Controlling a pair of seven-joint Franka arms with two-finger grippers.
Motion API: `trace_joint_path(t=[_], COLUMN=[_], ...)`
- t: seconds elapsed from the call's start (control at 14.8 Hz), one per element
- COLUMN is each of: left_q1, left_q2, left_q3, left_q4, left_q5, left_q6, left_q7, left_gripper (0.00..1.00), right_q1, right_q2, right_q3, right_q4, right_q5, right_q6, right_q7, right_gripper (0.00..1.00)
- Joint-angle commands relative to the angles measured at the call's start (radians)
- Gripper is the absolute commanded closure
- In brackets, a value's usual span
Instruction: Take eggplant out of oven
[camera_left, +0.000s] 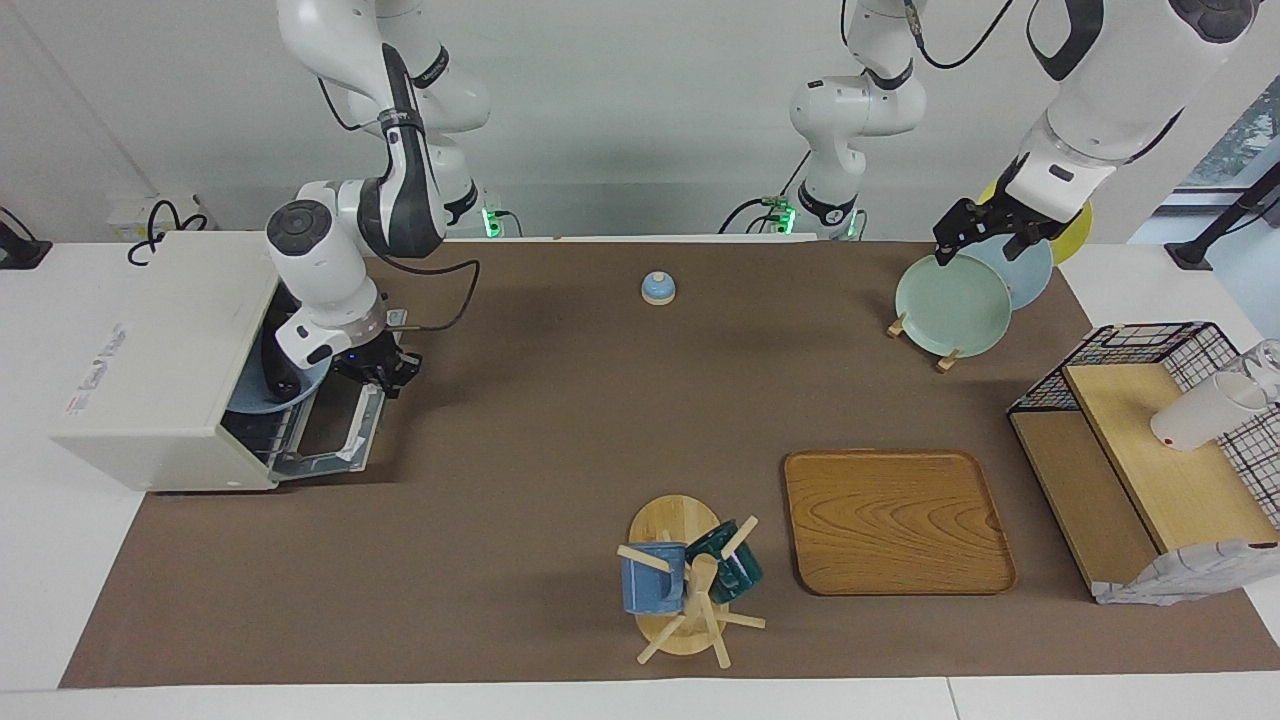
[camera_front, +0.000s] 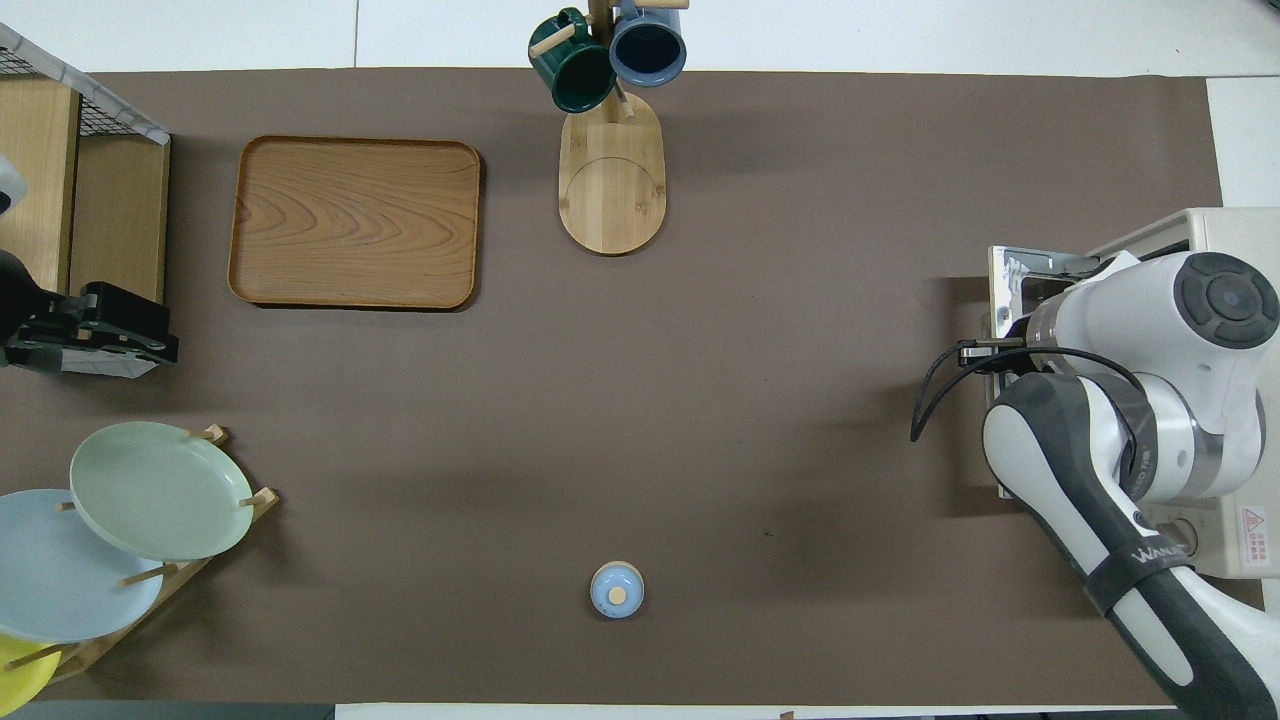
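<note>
I note the oven (camera_left: 165, 360) at the table's right-arm end, its door (camera_left: 335, 440) dropped open. The mug stand (camera_left: 680, 585) and tray (camera_left: 897, 520) lie side by side along the edge farthest from the robots. The plate rack (camera_left: 960, 295) sits at the left-arm corner nearest them.

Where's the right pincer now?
In the facing view, the right pincer is at the handle edge of the oven's dropped-open door, at the right arm's end of the table.

White Franka arms with dark grey joint bands and round caps; black cables trail above each black end effector (camera_left: 385, 375).
</note>
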Motion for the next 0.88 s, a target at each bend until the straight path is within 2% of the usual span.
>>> trace_joint_path(t=[0.0,0.47,0.61,0.81], left_q1=[0.005,0.006,0.006,0.006], left_q2=[-0.021,-0.032,-0.035,-0.050], left_q3=[0.002,0.002,0.002,0.003], left_q4=[-0.019,-0.053,-0.061,-0.106], left_q5=[-0.007,-0.009,-0.009,-0.010], left_q6=[0.004,0.099,0.106,0.189], left_q7=[-0.008,-0.005,-0.005,0.002], left_gripper=[0.00,0.00,0.11,0.12], right_q1=[-0.030,-0.028,0.001,0.010], right_q2=[0.036,0.034,0.028,0.028], right_q3=[-0.023,-0.021,-0.021,-0.021], right_q4=[0.001,-0.016,-0.033,-0.032], right_q5=[-0.020,0.015,0.076,0.081], right_q6=[0.064,0.070,0.073,0.070], right_q7=[-0.010,-0.010,-0.008,-0.008], right_gripper=[1.00,1.00,1.00,1.00])
